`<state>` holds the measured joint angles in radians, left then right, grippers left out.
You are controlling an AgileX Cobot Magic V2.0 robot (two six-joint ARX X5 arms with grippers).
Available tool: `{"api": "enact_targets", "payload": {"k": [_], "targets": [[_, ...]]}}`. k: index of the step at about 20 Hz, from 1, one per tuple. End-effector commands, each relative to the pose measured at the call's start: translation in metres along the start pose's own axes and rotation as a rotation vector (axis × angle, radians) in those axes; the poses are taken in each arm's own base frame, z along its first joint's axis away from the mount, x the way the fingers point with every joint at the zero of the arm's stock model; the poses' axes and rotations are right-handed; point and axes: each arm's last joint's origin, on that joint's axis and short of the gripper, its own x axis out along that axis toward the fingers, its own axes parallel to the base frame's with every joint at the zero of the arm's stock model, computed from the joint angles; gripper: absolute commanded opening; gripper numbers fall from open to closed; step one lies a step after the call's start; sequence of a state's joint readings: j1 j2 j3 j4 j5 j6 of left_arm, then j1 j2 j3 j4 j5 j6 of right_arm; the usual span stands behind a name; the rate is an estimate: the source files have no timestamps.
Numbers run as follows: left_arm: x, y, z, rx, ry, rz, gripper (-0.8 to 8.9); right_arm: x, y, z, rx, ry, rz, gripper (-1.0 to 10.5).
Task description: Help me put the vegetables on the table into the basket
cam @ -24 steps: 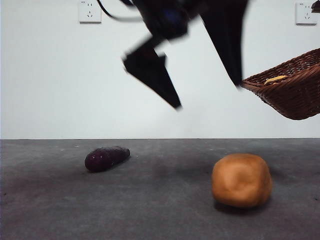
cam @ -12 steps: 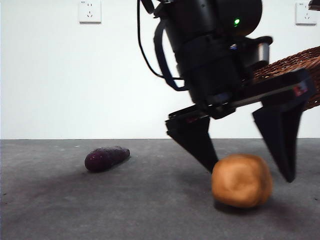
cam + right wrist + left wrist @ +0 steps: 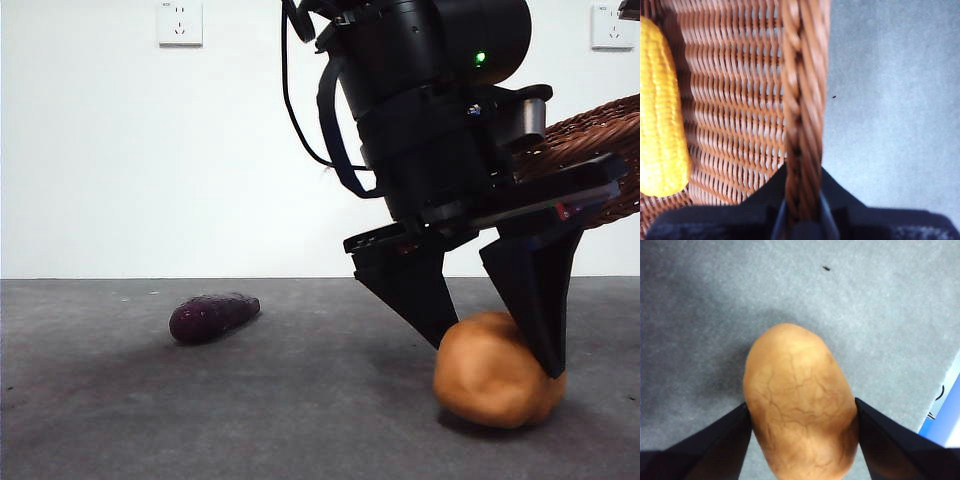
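Observation:
The orange-brown potato [image 3: 490, 378] [image 3: 800, 400] lies on the grey table [image 3: 300, 410]. My left gripper [image 3: 495, 355] [image 3: 801, 402] has come down over it, and its two black jaws press against the potato's sides. A dark purple eggplant [image 3: 212, 316] lies further left on the table. At the right, the brown wicker basket [image 3: 598, 135] [image 3: 740, 100] hangs in the air with my right gripper [image 3: 802, 212] shut on its braided rim. Inside the basket lies the yellow corn cob [image 3: 660, 110].
A white wall stands behind the table, with power sockets [image 3: 180, 22] [image 3: 612, 25] high at the left and right. Bare table surface stretches between the eggplant and the potato.
The left arm came down from above onto the potato and its jaws closed in from wide apart onto the potato's sides. The potato shifted slightly right. The basket and eggplant stayed put.

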<state>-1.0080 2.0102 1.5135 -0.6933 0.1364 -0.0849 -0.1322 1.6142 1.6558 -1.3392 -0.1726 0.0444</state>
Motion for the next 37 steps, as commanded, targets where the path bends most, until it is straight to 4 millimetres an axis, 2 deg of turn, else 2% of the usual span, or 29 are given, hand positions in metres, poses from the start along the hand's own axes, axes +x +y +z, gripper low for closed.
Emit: {"api": "enact_targets", "payload": {"k": [1, 3, 5, 10, 13, 15, 18, 25, 27, 31, 32, 34, 35, 37], "targets": [[-0.002, 0.004, -0.002, -0.002, 0.007, 0.007, -0.09, -0.002, 0.001, -0.002, -0.005, -0.007, 0.011, -0.1], [-0.018, 0.003, -0.001, -0.004, -0.021, 0.006, -0.09, -0.002, 0.001, -0.002, -0.006, -0.006, 0.011, -0.1], [-0.044, 0.0, -0.002, 0.001, -0.054, 0.003, -0.09, -0.002, 0.001, -0.002, -0.006, -0.007, 0.011, -0.1], [-0.128, -0.02, -0.02, 0.011, -0.151, -0.017, -0.09, -0.001, 0.007, -0.002, -0.027, -0.004, 0.017, -0.1], [-0.168, -0.034, -0.03, 0.053, -0.262, -0.042, -0.09, 0.001, 0.021, -0.004, -0.069, 0.006, 0.029, -0.1], [-0.182, -0.04, -0.03, 0.073, -0.347, -0.056, -0.09, 0.003, 0.034, -0.006, -0.111, 0.019, 0.04, -0.1], [-0.187, -0.041, -0.027, 0.074, -0.405, -0.065, -0.09, 0.007, 0.059, -0.013, -0.191, 0.047, 0.063, -0.1], [-0.176, -0.036, -0.022, 0.016, -0.397, 0.076, -0.09, 0.011, 0.116, -0.035, -0.362, 0.093, 0.113, -0.1], [-0.175, -0.034, -0.022, -0.011, -0.406, 0.138, -0.08, 0.012, 0.126, -0.039, -0.385, 0.097, 0.122, -0.1], [-0.174, -0.03, -0.021, -0.022, -0.4, 0.146, 0.05, 0.012, 0.139, -0.048, -0.436, 0.113, 0.134, -0.1], [-0.172, -0.03, -0.02, -0.023, -0.394, 0.129, 0.59, 0.012, 0.141, -0.048, -0.442, 0.114, 0.136, -0.1], [-0.167, -0.032, -0.019, -0.028, -0.371, 0.063, 3.94, 0.012, 0.143, -0.05, -0.449, 0.117, 0.146, -0.1], [-0.162, -0.032, -0.017, -0.027, -0.36, 0.055, 5.31, 0.012, 0.143, -0.05, -0.449, 0.118, 0.148, -0.1], [-0.157, -0.032, -0.016, -0.025, -0.346, 0.057, 5.68, 0.012, 0.143, -0.05, -0.443, 0.118, 0.147, -0.1]]}}
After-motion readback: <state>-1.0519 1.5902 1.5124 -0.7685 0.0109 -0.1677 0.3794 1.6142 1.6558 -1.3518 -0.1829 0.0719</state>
